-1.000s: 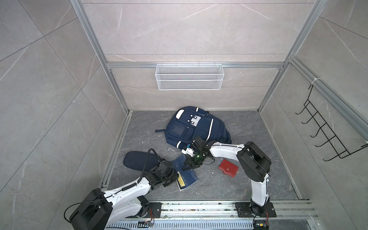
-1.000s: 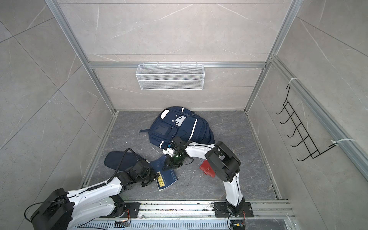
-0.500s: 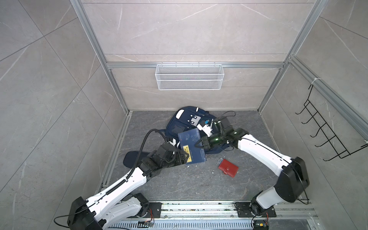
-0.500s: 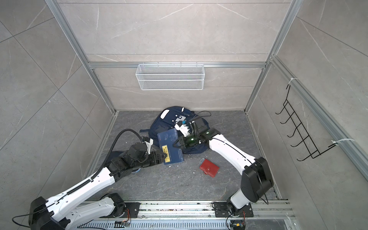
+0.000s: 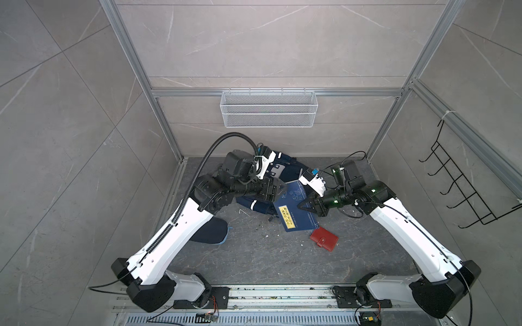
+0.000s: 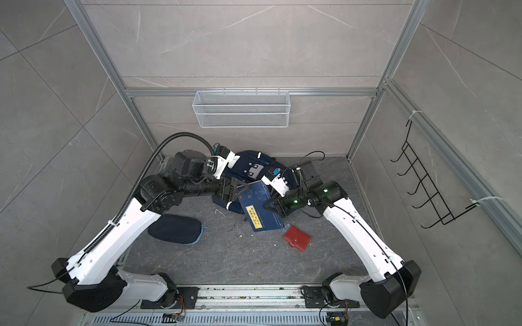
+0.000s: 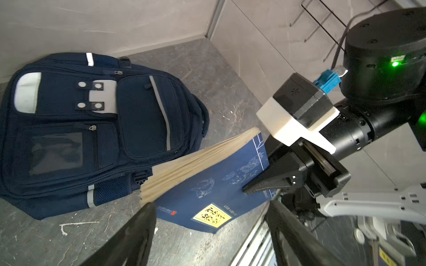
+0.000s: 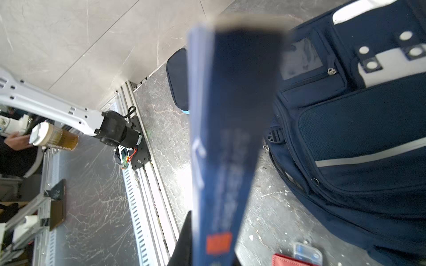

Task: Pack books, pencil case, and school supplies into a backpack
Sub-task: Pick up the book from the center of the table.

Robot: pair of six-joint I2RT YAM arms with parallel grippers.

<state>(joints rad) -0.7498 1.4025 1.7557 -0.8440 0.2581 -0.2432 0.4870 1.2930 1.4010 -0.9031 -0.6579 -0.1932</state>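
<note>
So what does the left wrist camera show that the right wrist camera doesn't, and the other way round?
Only the left wrist: the navy book's cover with its yellow label, and a side-on look at the right gripper shut on its edge. Only the right wrist: the pencil case, the red case and the clear plastic piece, all on the floor. Both: the navy book and the backpack.

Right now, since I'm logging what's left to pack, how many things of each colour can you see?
Navy: 3 (backpack, book, pencil case)
Red: 1 (snap case)
Clear bluish: 1 (plastic piece)
Total: 5
</note>
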